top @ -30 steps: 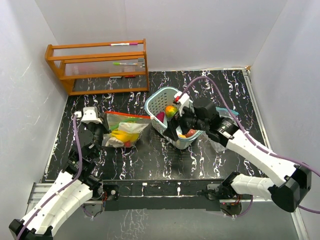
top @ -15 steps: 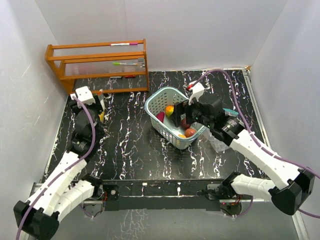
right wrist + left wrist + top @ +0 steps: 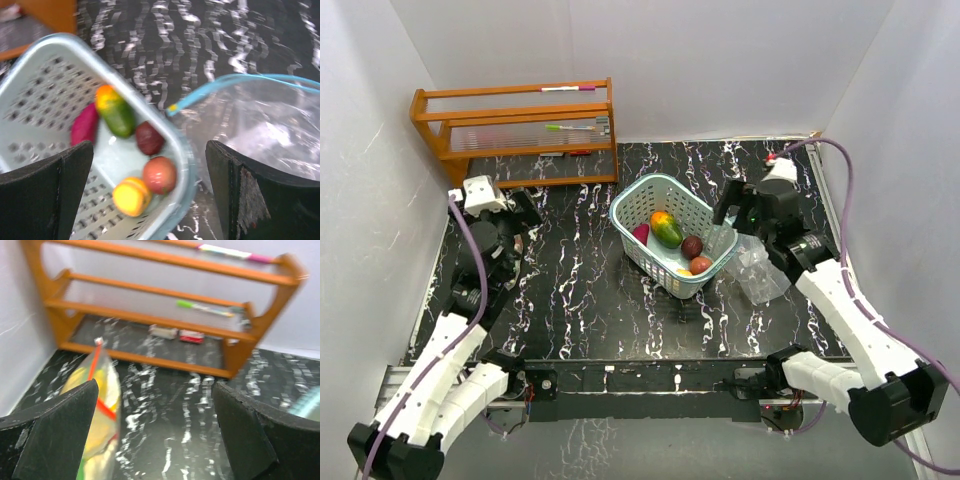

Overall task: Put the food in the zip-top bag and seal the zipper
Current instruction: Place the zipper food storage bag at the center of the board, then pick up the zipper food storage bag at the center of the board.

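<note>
While the left gripper (image 3: 155, 390) and right gripper (image 3: 149, 165) hang spread and empty, the right should straddle the rim of the empty zip-top bag to the right of the basket, closing gently.

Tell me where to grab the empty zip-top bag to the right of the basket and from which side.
Grip the bag across its blue rim, probably at a slant from above: it lies on the table, rim toward the back wall, and the basket blocks an approach from the left.
</note>
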`<act>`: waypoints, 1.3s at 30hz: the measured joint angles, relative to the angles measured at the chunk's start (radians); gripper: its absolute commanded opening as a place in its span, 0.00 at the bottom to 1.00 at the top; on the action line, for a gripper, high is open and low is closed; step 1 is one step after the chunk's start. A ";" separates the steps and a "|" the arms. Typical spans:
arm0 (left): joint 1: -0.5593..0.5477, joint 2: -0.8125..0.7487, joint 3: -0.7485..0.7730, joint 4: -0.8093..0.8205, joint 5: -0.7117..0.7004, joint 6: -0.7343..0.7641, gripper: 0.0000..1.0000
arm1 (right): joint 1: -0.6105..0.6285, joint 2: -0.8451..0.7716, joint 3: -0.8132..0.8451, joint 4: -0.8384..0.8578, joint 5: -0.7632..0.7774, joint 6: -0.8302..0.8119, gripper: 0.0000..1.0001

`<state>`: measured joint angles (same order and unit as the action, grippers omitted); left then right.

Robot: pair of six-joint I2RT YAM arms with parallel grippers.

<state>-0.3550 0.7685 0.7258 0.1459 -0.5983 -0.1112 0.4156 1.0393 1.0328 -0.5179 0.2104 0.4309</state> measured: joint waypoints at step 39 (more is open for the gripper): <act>-0.073 -0.089 -0.008 0.029 0.794 -0.045 0.97 | -0.325 0.235 -0.344 0.024 -0.032 0.075 0.08</act>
<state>-0.4278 0.6796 0.7177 0.1749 0.1955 -0.1558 0.0906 1.2743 0.6891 -0.4938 0.1787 0.5056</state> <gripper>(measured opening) 0.971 0.241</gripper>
